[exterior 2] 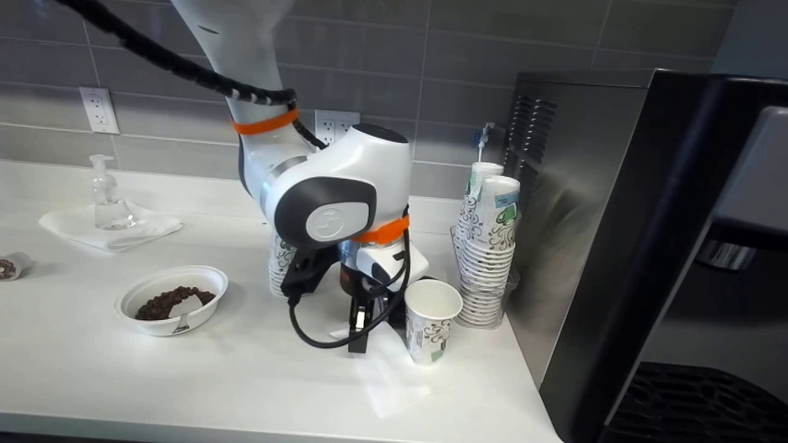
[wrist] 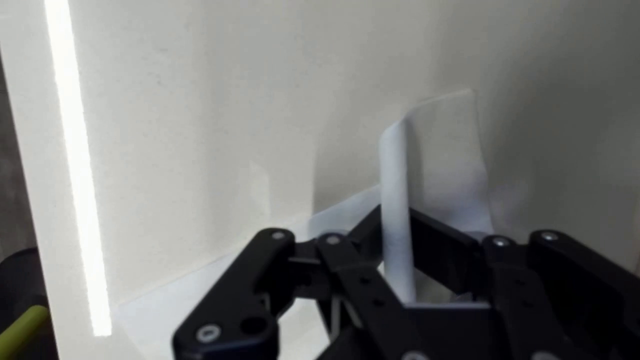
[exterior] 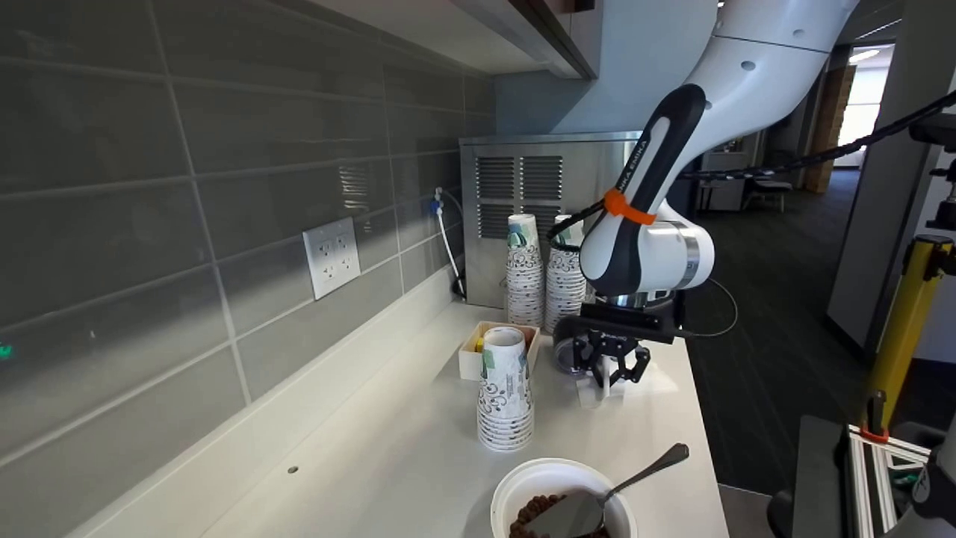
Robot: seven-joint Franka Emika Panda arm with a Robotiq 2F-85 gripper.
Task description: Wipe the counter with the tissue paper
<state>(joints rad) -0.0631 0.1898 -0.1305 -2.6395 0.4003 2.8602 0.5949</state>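
Note:
The counter (exterior: pixel 358 456) is a long off-white worktop, seen also in an exterior view (exterior 2: pixel 258 381) and in the wrist view (wrist: pixel 225 100). The white tissue paper (exterior 2: pixel 391 384) lies spread on the counter, with a fold standing up from it. In the wrist view the raised fold of tissue paper (wrist: pixel 395 170) is pinched between my fingertips. My gripper (wrist: pixel 395 217) is shut on it, low over the counter. The gripper also shows in an exterior view (exterior: pixel 608 368), with some tissue paper (exterior: pixel 588 394) below it. Part of the sheet is hidden behind the fingers.
A patterned cup (exterior 2: pixel 431 326) stands close beside the gripper. A cup stack (exterior: pixel 506 396), a wooden box (exterior: pixel 470 362) and taller stacks (exterior 2: pixel 489 264) stand nearby. The bowl with spoon (exterior 2: pixel 172 301), soap dispenser (exterior 2: pixel 111 200) and steel machine (exterior 2: pixel 572 203) stand farther off.

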